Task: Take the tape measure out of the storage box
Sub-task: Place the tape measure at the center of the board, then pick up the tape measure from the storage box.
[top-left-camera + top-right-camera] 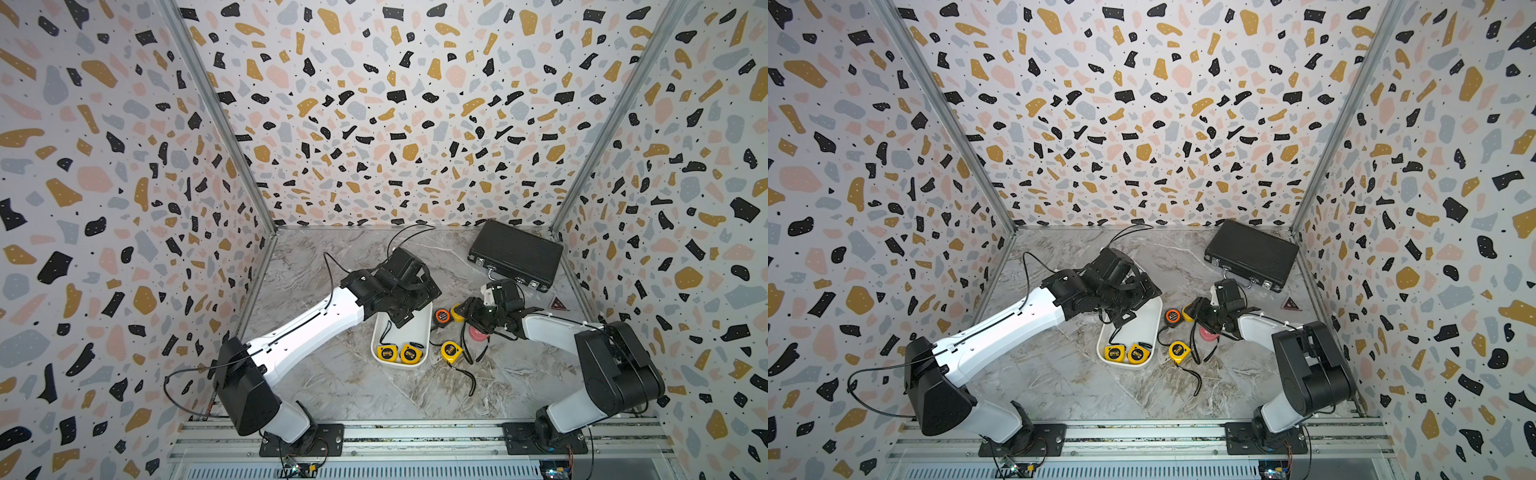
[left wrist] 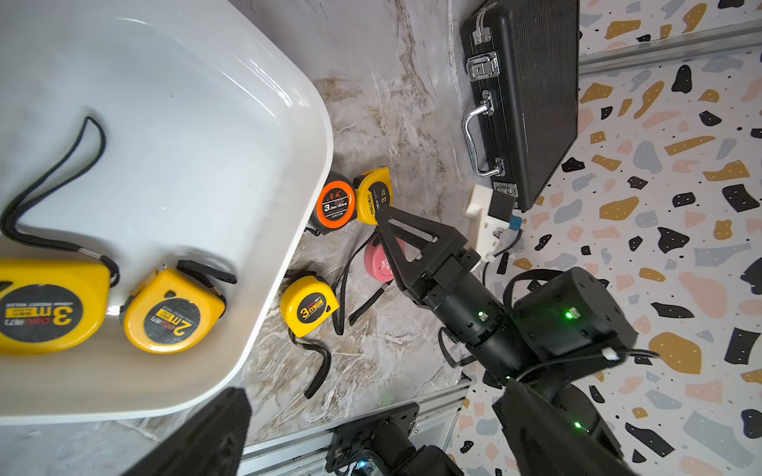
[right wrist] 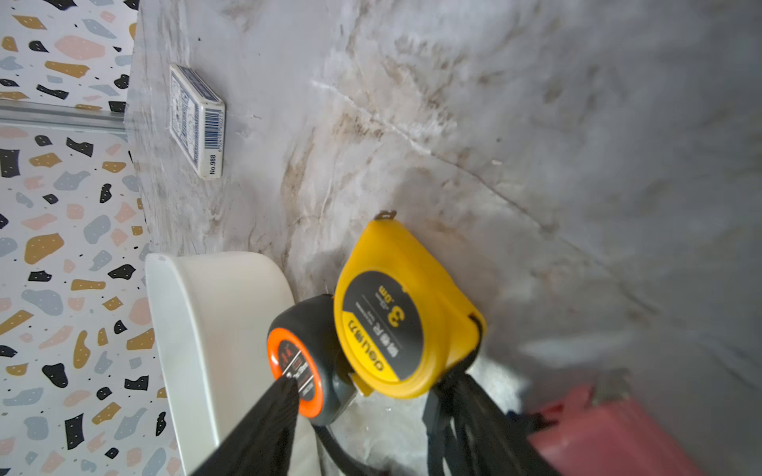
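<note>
Two yellow tape measures (image 1: 386, 353) lie flat, side by side, at the near end of the storage box (image 1: 419, 332). The left end effector (image 1: 401, 319) hangs spread and empty over the far half, so they lie back toward its base along the box's long axis, and it's the nearer arm. The right end effector (image 1: 464, 312), fingers parted, sits outside by a loose yellow tape measure (image 3: 408, 309) leaning on an orange tape measure (image 3: 297, 358) on the worktop (image 1: 332, 374). I'd say only the straps could snag
</note>
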